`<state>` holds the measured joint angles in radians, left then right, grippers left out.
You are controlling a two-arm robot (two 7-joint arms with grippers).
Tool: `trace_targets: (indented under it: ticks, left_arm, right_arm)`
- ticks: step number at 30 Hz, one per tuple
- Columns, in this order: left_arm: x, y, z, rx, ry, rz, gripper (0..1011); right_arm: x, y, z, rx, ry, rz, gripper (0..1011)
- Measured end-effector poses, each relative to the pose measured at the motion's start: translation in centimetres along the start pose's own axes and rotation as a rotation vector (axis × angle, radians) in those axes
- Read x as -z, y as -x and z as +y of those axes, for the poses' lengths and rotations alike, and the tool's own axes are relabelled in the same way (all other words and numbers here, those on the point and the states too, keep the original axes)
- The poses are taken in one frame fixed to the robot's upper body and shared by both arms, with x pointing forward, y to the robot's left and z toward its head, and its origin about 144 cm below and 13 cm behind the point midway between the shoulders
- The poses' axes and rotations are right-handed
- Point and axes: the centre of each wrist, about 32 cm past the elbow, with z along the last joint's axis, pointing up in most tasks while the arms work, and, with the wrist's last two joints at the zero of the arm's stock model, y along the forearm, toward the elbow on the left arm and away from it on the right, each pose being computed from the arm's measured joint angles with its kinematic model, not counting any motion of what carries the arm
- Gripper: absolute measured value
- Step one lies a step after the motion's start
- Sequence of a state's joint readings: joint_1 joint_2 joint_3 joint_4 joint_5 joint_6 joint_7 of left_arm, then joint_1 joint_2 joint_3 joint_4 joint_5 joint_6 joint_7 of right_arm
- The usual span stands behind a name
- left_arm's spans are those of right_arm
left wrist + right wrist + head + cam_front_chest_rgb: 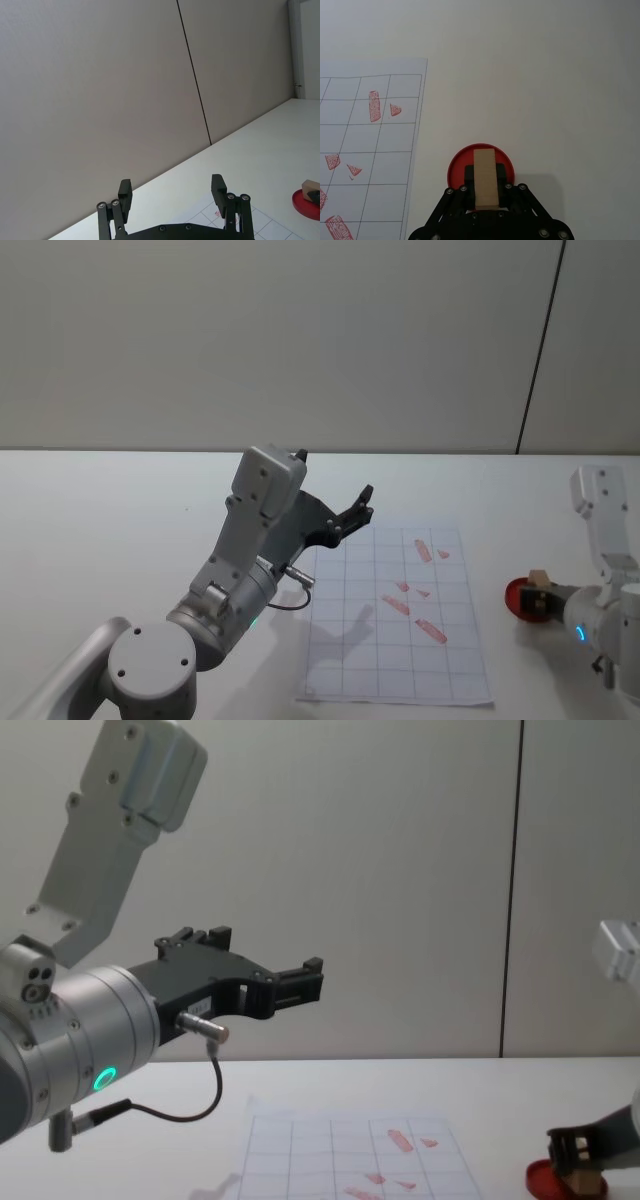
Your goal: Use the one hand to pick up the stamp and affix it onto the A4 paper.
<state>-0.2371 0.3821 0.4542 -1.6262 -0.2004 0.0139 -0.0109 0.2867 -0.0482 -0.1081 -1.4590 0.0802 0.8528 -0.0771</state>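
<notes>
Right tool (pixel 485 181) clamps the flat sides of the stamp (pixel 484 165), seemingly a light, stiff block, on the red ink pad (pixel 456 167) beside the A4 paper (pixel 375 150); left tool (pixel 353 512) hangs spread, empty.

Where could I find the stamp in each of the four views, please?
Head view: stamp at the right, mid-height.
Left wrist view: stamp at the right edge, low.
Right wrist view: stamp bottom centre, in the right hand.
Chest view: stamp bottom right corner.
Shared landmark: red ink pad beneath it.
Left hand raised, open.
</notes>
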Motion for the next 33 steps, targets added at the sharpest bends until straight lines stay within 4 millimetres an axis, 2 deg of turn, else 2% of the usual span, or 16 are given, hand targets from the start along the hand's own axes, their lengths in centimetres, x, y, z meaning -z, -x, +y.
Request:
trace_targets:
  ticks: [23, 33]
  left_arm:
    - [0.00, 0.00, 0.00, 0.000, 0.000, 0.000, 1002]
    - [0.00, 0.00, 0.00, 0.000, 0.000, 0.000, 1002]
  right_arm:
    - [-0.28, 0.07, 0.64, 0.019, 0.042, 0.009, 220]
    - [0.03, 0.04, 0.48, 0.007, -0.001, 0.006, 221]
